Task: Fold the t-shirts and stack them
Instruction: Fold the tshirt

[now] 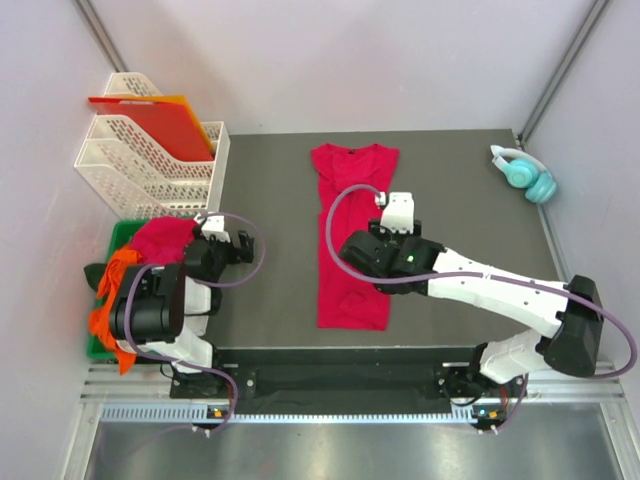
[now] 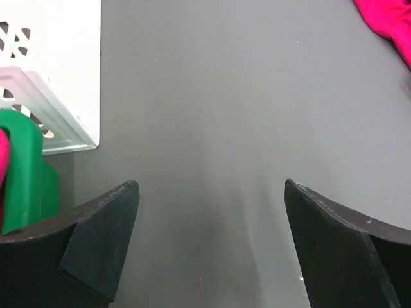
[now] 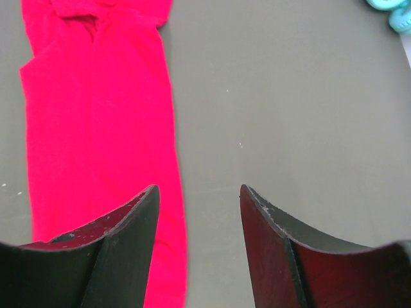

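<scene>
The left gripper (image 2: 212, 192) is spread wide and empty over bare worktop (image 1: 460, 200) near its left edge. The right gripper (image 3: 199, 192), jaws parted and empty, hovers at the right edge of the crimson t-shirt (image 1: 352, 240). The shirt lies mid-worktop as a long narrow strip, round neck toward the far edge. A pinkish-red t-shirt (image 1: 160, 238) and an orange t-shirt (image 1: 108, 300) are heaped in the green bin (image 1: 120, 233) beside the left edge.
</scene>
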You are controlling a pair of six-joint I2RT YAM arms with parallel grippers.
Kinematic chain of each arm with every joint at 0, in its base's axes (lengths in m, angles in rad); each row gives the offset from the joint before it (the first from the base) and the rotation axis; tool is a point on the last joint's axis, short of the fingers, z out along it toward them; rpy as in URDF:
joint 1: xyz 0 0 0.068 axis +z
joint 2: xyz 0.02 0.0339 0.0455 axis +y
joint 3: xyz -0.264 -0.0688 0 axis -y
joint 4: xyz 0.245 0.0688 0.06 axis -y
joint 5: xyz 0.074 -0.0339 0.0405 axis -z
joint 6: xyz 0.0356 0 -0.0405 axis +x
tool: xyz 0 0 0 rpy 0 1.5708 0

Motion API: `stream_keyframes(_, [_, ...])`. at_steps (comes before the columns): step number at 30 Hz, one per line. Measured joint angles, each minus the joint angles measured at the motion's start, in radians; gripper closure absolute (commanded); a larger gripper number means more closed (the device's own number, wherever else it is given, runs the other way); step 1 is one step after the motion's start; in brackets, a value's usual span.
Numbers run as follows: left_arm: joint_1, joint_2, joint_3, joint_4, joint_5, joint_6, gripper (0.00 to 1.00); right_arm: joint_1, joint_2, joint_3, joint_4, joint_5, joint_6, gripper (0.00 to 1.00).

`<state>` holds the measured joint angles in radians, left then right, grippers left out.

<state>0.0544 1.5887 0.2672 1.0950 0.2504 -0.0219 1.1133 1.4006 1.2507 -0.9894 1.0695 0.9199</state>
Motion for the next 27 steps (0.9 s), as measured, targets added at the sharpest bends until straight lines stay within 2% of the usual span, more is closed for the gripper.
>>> stream_keyframes(5, [0.0, 0.0, 0.008, -0.005, 0.0, 0.001, 0.01, -0.069, -0.079, -0.114, 0.185, -0.051, -0.142, 0.46])
stream_keyframes(13, [0.0, 0.0, 0.008, -0.003, 0.0, 0.002, 0.01, -0.098, -0.211, -0.225, 0.41, -0.064, -0.301, 0.46])
stream_keyframes(20, [0.0, 0.0, 0.008, -0.003, 0.0, 0.003, 0.01, -0.124, -0.266, -0.274, 0.416, -0.111, -0.301, 0.46])
stream_keyframes(27, [0.0, 0.0, 0.008, -0.002, 0.0, 0.003, 0.01, -0.143, -0.429, -0.289, 0.385, -0.112, -0.326, 0.45])
